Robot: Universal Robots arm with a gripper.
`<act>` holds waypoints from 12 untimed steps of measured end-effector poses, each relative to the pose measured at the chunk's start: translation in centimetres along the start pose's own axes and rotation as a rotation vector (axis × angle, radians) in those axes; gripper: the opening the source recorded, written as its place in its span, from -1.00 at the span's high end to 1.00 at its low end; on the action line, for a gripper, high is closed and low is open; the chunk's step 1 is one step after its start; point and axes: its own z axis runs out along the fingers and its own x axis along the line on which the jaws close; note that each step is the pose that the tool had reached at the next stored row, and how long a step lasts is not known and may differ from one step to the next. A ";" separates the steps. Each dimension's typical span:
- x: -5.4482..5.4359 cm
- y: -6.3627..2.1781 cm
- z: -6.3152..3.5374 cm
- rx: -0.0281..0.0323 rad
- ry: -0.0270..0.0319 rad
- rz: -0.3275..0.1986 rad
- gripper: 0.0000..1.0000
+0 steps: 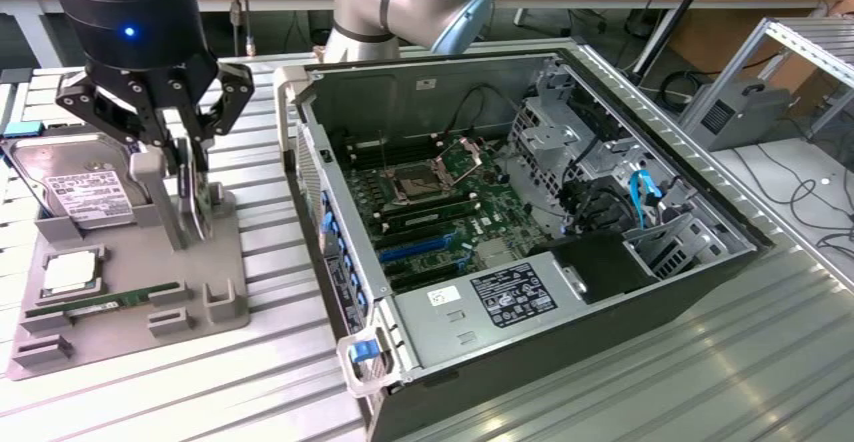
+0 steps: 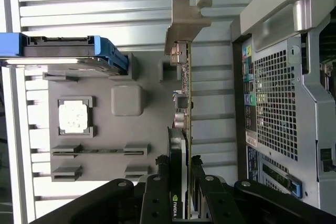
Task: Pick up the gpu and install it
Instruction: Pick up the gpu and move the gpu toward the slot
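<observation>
Black linkage-fingered gripper (image 1: 187, 177) (image 2: 179, 163) is part-closed, its fingers pressed on both flat faces of the gpu (image 1: 171, 217) (image 2: 185, 93) - a thin card, dark on one side, brownish board on the other, silvery metal bracket (image 2: 186, 22) at the far end. The card hangs on edge directly below the tool, its lower edge clear above the flat grey plastic holder tray (image 1: 214, 262) (image 2: 147, 129). Beside the tool, on the exterior view's left, the same tray holds a boxy grey hard drive (image 1: 87, 192). Well apart on the exterior view's right is an open dark computer case (image 1: 400, 332).
</observation>
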 end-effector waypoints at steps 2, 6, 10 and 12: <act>0.0 0.01 -0.19 -0.0002 0.0000 0.000 0.47; 0.0 0.02 -0.72 -0.0010 0.0001 0.000 0.47; 0.0 0.03 -0.98 -0.0014 0.0001 0.000 0.47; 0.0 0.04 -1.21 -0.0017 0.0001 0.000 0.47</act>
